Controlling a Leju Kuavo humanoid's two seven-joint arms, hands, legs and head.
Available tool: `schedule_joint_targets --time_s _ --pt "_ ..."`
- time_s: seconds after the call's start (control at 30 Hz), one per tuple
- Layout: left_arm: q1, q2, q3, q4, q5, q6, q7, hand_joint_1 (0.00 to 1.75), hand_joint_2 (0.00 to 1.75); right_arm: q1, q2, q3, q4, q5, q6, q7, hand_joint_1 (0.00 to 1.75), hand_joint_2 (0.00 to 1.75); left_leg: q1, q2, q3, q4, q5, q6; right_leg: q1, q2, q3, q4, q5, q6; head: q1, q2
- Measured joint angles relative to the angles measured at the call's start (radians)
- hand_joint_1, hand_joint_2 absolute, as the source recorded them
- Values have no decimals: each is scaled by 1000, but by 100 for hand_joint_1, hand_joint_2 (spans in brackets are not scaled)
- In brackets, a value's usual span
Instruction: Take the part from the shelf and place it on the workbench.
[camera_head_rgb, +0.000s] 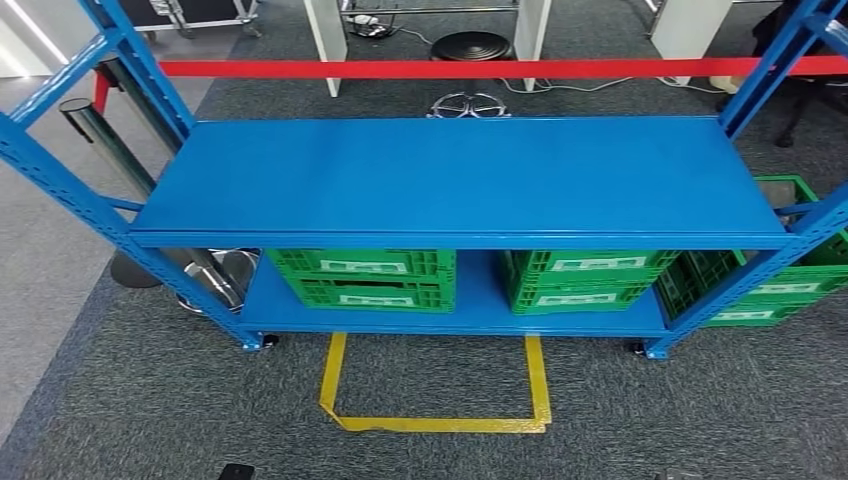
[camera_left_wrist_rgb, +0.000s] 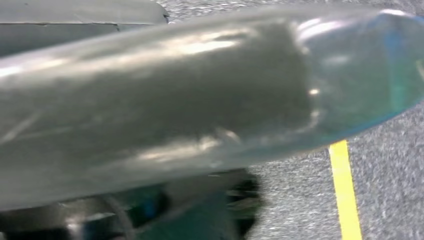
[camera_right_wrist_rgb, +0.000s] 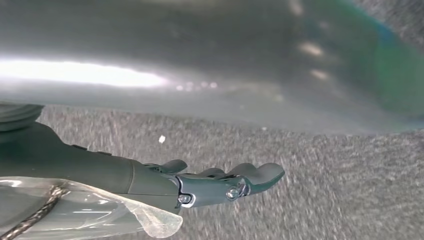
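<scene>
At your 6 o'clock in the head view, a yellow tape outline (camera_head_rgb: 436, 395) marks a three-sided box on the grey carpet (camera_head_rgb: 150, 400), its open side toward the shelf. A small dark object (camera_head_rgb: 236, 471) lies on the carpet at about 7 o'clock, too small for you to identify.

Your right robot hand (camera_right_wrist_rgb: 220, 184) shows in the right wrist view, hanging over the carpet with its fingers (camera_right_wrist_rgb: 260, 172) stretched out together and nothing in them; clear plastic wrap (camera_right_wrist_rgb: 90, 215) covers the wrist behind it. In the left wrist view a blurred silver body part covers most of the picture, with dark shapes beneath it, so you cannot tell how the left robot hand stands. A yellow tape line (camera_left_wrist_rgb: 345, 192) runs over the carpet there.

Straight ahead at 12 o'clock stands the blue shelf (camera_head_rgb: 460, 180), its upper board bare. On the lower board sit two stacks of two green crates: the left stack (camera_head_rgb: 365, 278) at about 11 o'clock and the middle stack (camera_head_rgb: 585, 280) at about 1 o'clock. More green crates (camera_head_rgb: 790, 285) stand just beyond the shelf's right post at 2 to 3 o'clock. You cannot tell what the crates hold, so the part's place is hidden from you.

At 9 o'clock, metal posts (camera_head_rgb: 205, 275) lean by the shelf's left end. Farther off, a red bar (camera_head_rgb: 450, 68) runs across behind the shelf, with a black round base (camera_head_rgb: 470, 45) and white legs (camera_head_rgb: 325, 40) beyond it.
</scene>
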Motion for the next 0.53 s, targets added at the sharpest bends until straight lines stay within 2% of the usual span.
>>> schedule_joint_targets --time_s 0.03,0.07,0.1,0.13,0.17,0.2,0.23,0.3,0.37,0.4,0.43,0.5,0.53 --pt "1 0 0 0 -1 1 0 0 0 1 0 -1 0 0 -1 0 0 0 2 -2 -33 41 2 -1 0 8 7 0 -6 -1 0 0" --pt "2 0 0 0 -3 1 0 0 0 3 0 -2 0 0 -2 0 0 0 3 -3 -49 46 26 0 0 16 17 0 -12 0 0 0" --pt "3 0 0 0 -4 2 0 0 0 5 0 -3 0 0 -3 0 0 0 3 -3 -48 11 67 3 0 21 27 0 -18 1 0 0" --pt "2 0 0 0 -6 2 0 0 0 5 0 -4 0 1 -4 -1 0 0 2 -4 -33 -51 119 8 1 25 38 -1 -25 4 0 0" --pt "1 0 0 0 -8 2 0 0 0 5 0 -4 0 1 -6 -1 0 0 0 -6 -14 -110 156 15 1 27 45 -2 -32 7 0 0" --pt "0 0 0 0 -9 2 0 0 0 3 0 -5 0 1 -6 -1 0 0 -2 -8 5 -164 176 21 2 30 49 -3 -39 12 0 0" --pt "-1 1 0 0 -11 2 1 0 0 2 0 -5 0 2 -7 -1 0 0 -5 -10 18 -197 181 27 3 30 51 -7 -43 19 1 0" --pt "-2 0 1 0 -12 3 2 0 0 0 0 -8 0 2 -8 -2 0 0 -7 -12 30 -225 169 38 2 29 58 -6 -39 37 2 0" --pt "0 0 1 0 -13 3 2 0 0 1 0 -11 0 3 -8 -2 0 0 -3 -13 44 -238 170 48 1 22 59 11 -43 49 4 0" --pt "0 0 2 0 -13 3 2 0 0 -1 0 -12 0 3 -8 -2 0 0 0 -13 52 -243 170 51 1 19 44 38 -59 53 6 0" --pt "0 -1 2 0 -13 3 2 0 0 -3 0 -12 0 4 -8 -2 0 0 2 -13 58 -246 170 54 -1 16 16 83 -83 56 8 0" --pt "-1 -1 4 0 -15 3 2 0 0 -4 1 -12 0 6 -8 -2 0 0 2 -12 62 -246 163 56 -2 14 -60 202 -132 64 10 0" --pt "-1 -1 4 0 -15 3 2 0 0 -4 1 -12 0 6 -8 -2 0 0 2 -11 63 -246 161 56 -3 13 -82 234 -145 66 9 0"
